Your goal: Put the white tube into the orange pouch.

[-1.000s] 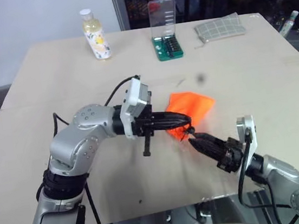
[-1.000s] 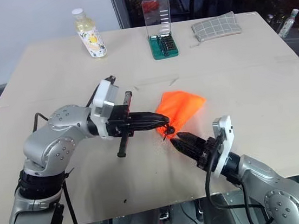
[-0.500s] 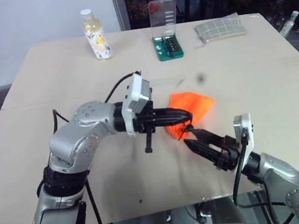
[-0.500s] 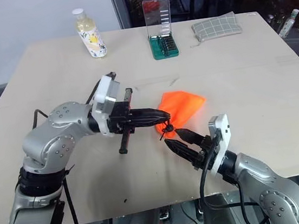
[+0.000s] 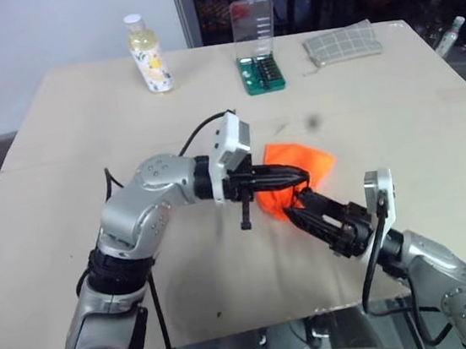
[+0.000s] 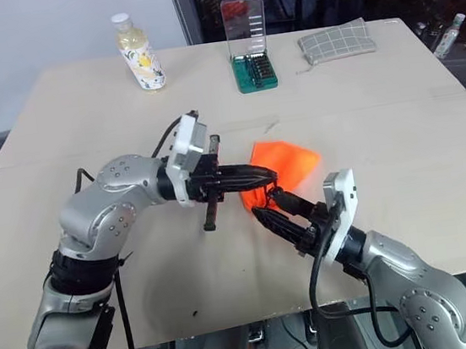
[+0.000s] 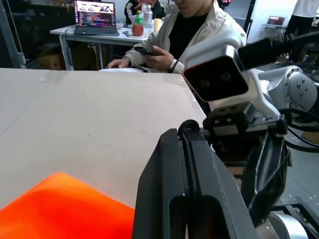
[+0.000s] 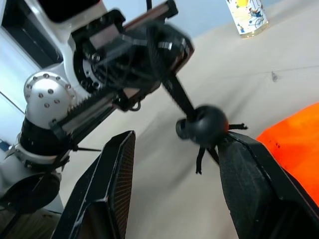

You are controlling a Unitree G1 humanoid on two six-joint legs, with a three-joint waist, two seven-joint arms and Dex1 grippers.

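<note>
Both arms shifted toward the orange pouch, left end effector pinching it, right end effector agape.

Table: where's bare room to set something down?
Free: the table's left side below the bottle, and the right side between the grey checked pouch and right edge. Crowded: centre, where both grippers meet at the orange pouch; the back edge holds the bit case.
</note>
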